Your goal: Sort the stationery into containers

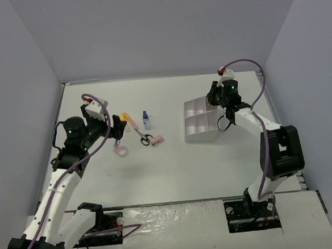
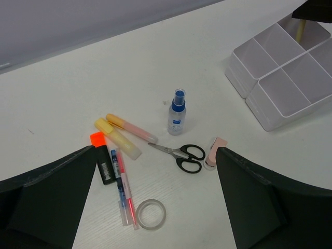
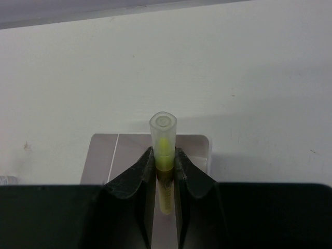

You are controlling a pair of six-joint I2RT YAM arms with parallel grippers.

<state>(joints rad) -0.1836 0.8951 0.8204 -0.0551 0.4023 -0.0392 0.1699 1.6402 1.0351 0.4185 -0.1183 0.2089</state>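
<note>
Right wrist view: right gripper point(image 3: 163, 168) clamped on a yellow highlighter point(image 3: 163, 139). Its barrel is upright with the translucent round cap up, over a far compartment of the white tray point(image 3: 193, 148), which is smooth plastic with thin divider walls.

Left gripper point(image 2: 155, 149) has its jaws spread wide above loose items on the matte white table point(image 2: 171, 62):
- spray bottle point(image 2: 177, 111), blue cap, label print too small to read
- scissors point(image 2: 179, 154), black handles, with the pink stapler point(image 2: 214, 153) just beside them
- clear tape ring point(image 2: 151, 213), lying flat
- orange-capped marker point(image 2: 102, 157), white barcode label, unreadable

Bare table lies between this group and the tray.
</note>
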